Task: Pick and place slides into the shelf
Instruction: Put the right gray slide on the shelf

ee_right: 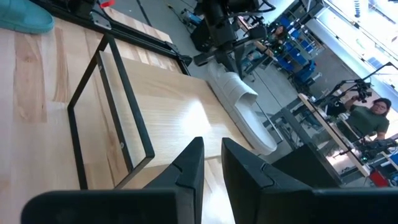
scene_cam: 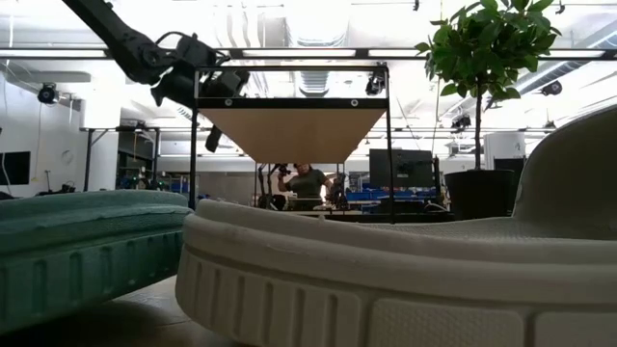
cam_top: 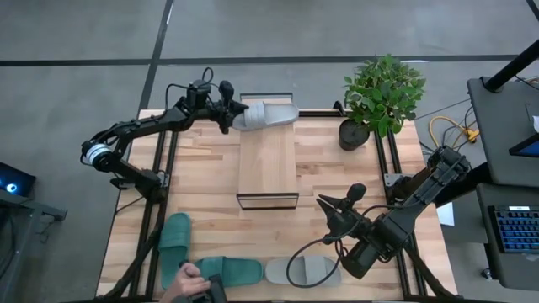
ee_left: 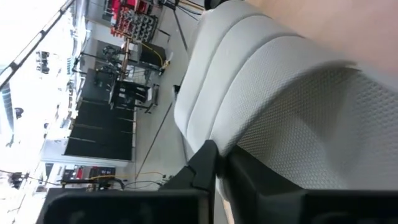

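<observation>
One pale grey slide (cam_top: pixel 268 114) lies crosswise at the far end of the shelf (cam_top: pixel 268 164), a light wood plank on a thin dark frame. My left gripper (cam_top: pixel 231 114) is shut on it; the right wrist view also shows this slide (ee_right: pixel 244 106). My right gripper (cam_top: pixel 334 208) hovers near the shelf's near right corner, with its fingers almost together and nothing between them. Two teal slides (cam_top: pixel 175 242) (cam_top: pixel 232 271) and a second pale grey slide (cam_top: pixel 305 271) lie flat on the table near its front edge. My left gripper pinches the pale grey slide between its two fingers (ee_left: pixel 206 163) at the end nearest the table's left (cam_top: pixel 242 116). The fingers come about level from the left, along the slide's length. Whether the slide rests on the shelf or is lifted clear, I cannot tell.
A potted plant (cam_top: pixel 381 97) stands at the far right corner. A person's hand (cam_top: pixel 187 282) reaches in at the front edge beside the teal slides. Bare tabletop lies to the left and right of the shelf. In the low view a teal slide (scene_cam: pixel 77 251) and a pale slide (scene_cam: pixel 386 280) fill the foreground.
</observation>
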Robot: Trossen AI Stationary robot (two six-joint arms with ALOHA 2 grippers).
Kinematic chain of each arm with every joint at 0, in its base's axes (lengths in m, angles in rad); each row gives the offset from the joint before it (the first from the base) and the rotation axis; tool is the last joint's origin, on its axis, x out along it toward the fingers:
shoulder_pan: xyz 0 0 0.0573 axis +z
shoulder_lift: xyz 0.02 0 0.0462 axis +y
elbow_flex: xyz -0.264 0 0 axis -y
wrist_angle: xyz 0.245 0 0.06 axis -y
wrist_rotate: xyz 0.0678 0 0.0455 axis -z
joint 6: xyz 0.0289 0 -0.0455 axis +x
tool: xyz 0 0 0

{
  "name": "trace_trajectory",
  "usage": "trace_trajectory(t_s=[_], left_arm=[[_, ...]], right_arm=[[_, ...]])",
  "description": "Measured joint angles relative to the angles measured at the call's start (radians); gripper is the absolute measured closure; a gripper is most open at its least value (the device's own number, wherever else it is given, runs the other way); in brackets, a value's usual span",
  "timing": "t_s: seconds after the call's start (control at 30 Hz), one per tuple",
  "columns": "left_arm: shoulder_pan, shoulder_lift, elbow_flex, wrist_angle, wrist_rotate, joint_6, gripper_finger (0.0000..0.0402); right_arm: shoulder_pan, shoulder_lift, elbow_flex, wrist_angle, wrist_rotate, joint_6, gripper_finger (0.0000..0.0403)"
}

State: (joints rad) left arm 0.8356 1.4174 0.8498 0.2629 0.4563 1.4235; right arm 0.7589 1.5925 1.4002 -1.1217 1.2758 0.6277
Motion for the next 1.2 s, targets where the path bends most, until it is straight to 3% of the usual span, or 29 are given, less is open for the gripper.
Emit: trace_trajectory(t_s=[0.43, 1.2], left_arm=[[0.001, 0.020, 0.000, 0.079, -0.051, -0.001, 0.0396], [0.001, 0.056, 0.001, 0.168, -0.031, 0.001, 0.0395]], right_arm=[[0.000, 0.000, 0.000, 0.000, 0.000, 0.000, 0.0355], [0.000, 0.000, -0.005, 0.000, 0.000, 0.000, 0.0355]])
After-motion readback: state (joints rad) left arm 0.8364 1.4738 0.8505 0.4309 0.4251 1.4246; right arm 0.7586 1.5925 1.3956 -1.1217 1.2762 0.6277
